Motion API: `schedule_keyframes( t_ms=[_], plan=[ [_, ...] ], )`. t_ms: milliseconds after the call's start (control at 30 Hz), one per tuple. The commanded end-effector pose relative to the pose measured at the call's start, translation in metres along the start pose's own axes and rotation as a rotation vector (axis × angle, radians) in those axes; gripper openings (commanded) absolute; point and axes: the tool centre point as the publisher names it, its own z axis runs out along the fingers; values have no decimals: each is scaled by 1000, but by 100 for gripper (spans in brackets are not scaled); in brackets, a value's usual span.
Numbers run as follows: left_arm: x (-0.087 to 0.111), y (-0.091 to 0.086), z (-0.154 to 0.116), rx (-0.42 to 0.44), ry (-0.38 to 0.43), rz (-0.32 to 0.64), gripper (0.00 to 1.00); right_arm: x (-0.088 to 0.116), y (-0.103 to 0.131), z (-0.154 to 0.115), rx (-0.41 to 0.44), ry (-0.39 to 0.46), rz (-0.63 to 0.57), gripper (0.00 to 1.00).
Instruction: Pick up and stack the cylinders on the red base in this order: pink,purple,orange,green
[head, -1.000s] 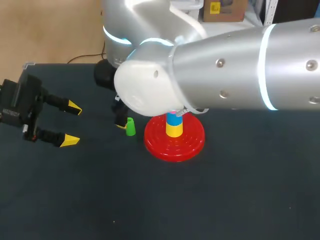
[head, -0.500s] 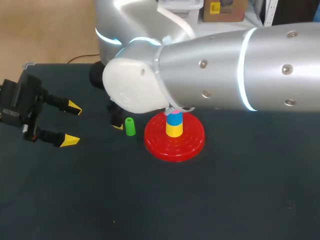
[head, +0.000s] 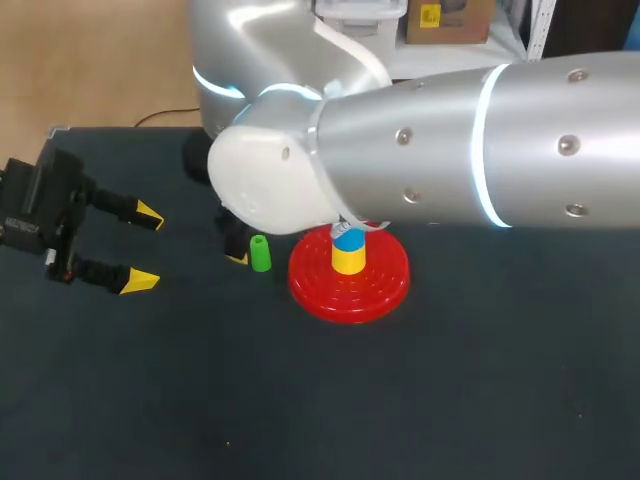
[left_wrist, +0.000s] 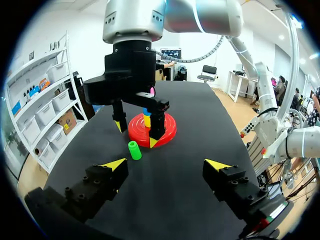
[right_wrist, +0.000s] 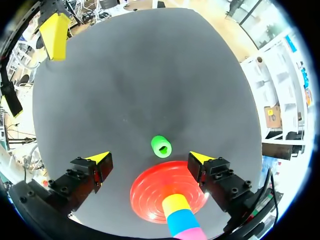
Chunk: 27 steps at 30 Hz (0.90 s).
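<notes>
A green cylinder (head: 260, 253) stands upright on the dark table just left of the red base (head: 380, 290). The base's peg carries a yellow piece (head: 348, 261) with a blue one (head: 348, 240) above it; the right wrist view shows a pink piece (right_wrist: 192, 234) on top. My right gripper (right_wrist: 150, 157) hangs open above the green cylinder (right_wrist: 161, 146), next to the base (right_wrist: 150, 192). In the head view my right arm hides most of that gripper (head: 238, 245). My left gripper (head: 143, 248) stays open and empty at the table's left, well away from the cylinder (left_wrist: 134, 150).
My right arm's large silver elbow (head: 420, 150) spans the table's back half over the base. In the left wrist view the right gripper (left_wrist: 136, 134) stands between my left gripper (left_wrist: 165, 164) and the base (left_wrist: 167, 131). Dark tabletop lies in front of the base.
My right arm has shifted a little to the left above the green cylinder, its fingers still apart. The left arm, the cylinder and the stack have not moved.
</notes>
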Motion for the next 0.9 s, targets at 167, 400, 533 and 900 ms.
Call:
schedule_keyframes(
  t_ms=[167,400,533,900],
  plan=[
    [2,-1,0,-3,-4,3,100,3,-1,5,3,-7,8,100],
    [2,-1,0,-3,-4,3,100,5,0,12,7,-1,15,100],
    [2,-1,0,-3,-4,3,100,5,-1,15,6,-6,19,100],
    [2,-1,0,-3,-4,3,100,3,-6,26,3,-2,33,100]
  ],
)
